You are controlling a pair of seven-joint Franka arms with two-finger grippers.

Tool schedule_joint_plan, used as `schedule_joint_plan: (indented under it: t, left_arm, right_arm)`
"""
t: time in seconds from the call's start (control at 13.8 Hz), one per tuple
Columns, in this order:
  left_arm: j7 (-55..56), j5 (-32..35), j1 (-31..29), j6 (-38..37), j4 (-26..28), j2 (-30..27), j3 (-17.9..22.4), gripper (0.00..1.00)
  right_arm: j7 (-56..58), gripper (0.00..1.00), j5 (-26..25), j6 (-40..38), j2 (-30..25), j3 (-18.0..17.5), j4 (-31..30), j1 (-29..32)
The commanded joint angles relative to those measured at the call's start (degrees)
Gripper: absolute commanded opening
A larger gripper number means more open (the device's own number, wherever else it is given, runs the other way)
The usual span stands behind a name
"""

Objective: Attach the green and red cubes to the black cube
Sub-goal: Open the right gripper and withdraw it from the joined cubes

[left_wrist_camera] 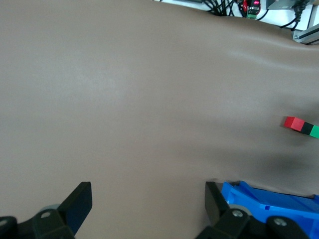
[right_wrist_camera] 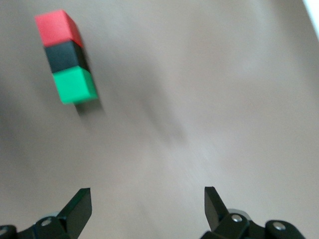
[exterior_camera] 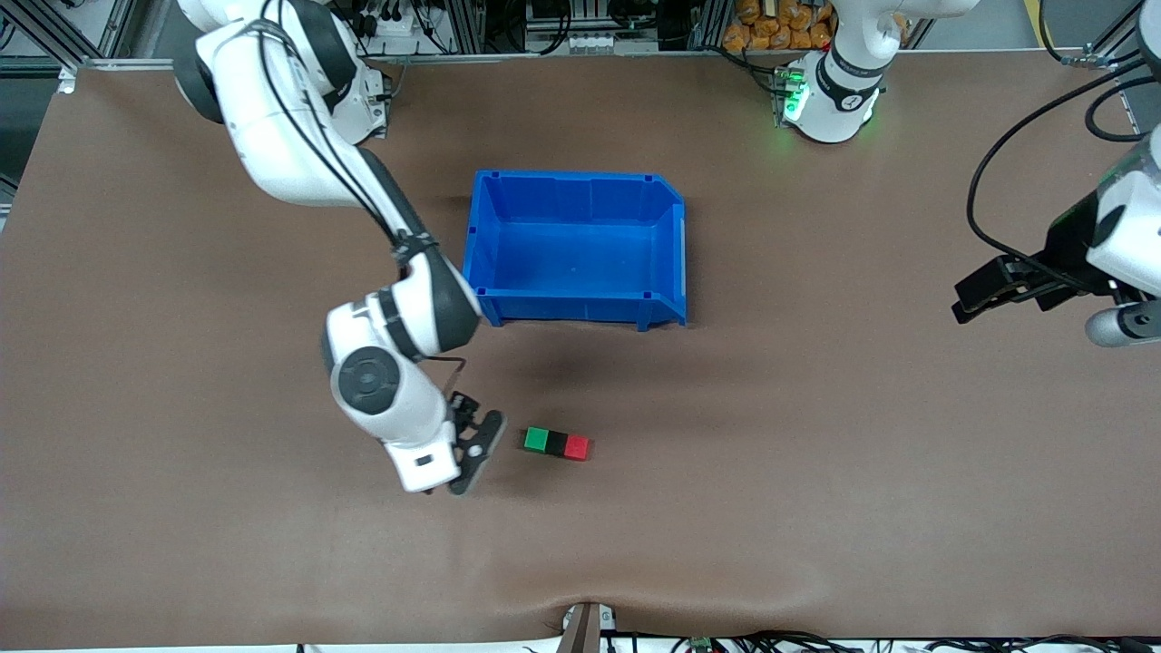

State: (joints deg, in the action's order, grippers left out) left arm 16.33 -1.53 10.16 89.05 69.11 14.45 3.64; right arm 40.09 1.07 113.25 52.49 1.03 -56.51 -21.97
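The green cube (exterior_camera: 536, 440), black cube (exterior_camera: 556, 443) and red cube (exterior_camera: 577, 446) lie in one touching row on the brown table, the black one in the middle, nearer the front camera than the blue bin. My right gripper (exterior_camera: 478, 435) is open and empty, low over the table just beside the green end of the row. In the right wrist view the red (right_wrist_camera: 57, 27), black (right_wrist_camera: 65, 56) and green (right_wrist_camera: 75, 84) cubes lie ahead of the open gripper (right_wrist_camera: 148, 196). My left gripper (exterior_camera: 975, 299) is open and empty, moving over the left arm's end of the table. Its wrist view shows the row (left_wrist_camera: 305, 127) far off.
An empty blue bin (exterior_camera: 580, 178) stands mid-table, farther from the front camera than the cubes; its corner shows in the left wrist view (left_wrist_camera: 269, 199). Cables (exterior_camera: 989, 172) hang near the left arm. A bracket (exterior_camera: 585, 626) sits at the table's front edge.
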Motion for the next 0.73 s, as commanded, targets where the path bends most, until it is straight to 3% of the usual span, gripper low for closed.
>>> schedule_joint_plan:
  t: [0.0, 0.22, 0.51, 0.65]
  left_arm:
    - [-1.13, -1.10, -1.37, 0.85, 8.46, -6.26, -0.38, 1.00]
    - [-2.00, -1.01, -1.99, 4.81, 17.36, -11.72, -0.30, 1.00]
    - [-11.72, -0.75, -5.05, 3.24, 18.87, -13.75, -0.03, 1.00]
    - [-15.36, -0.75, -6.90, 2.79, 18.69, -13.75, 0.05, 1.00]
  right_arm:
    - [-2.64, 1.00, 0.61, -7.31, -5.28, -0.68, -1.68, 4.37]
    - [-3.18, 1.00, 0.17, -13.56, -9.41, -0.68, -1.68, 9.03]
    - [-3.26, 1.00, -0.01, -21.82, -15.64, -0.68, -2.46, 15.54]
    - [-6.58, 1.00, -0.01, -22.54, -21.52, -0.68, -7.18, 18.09]
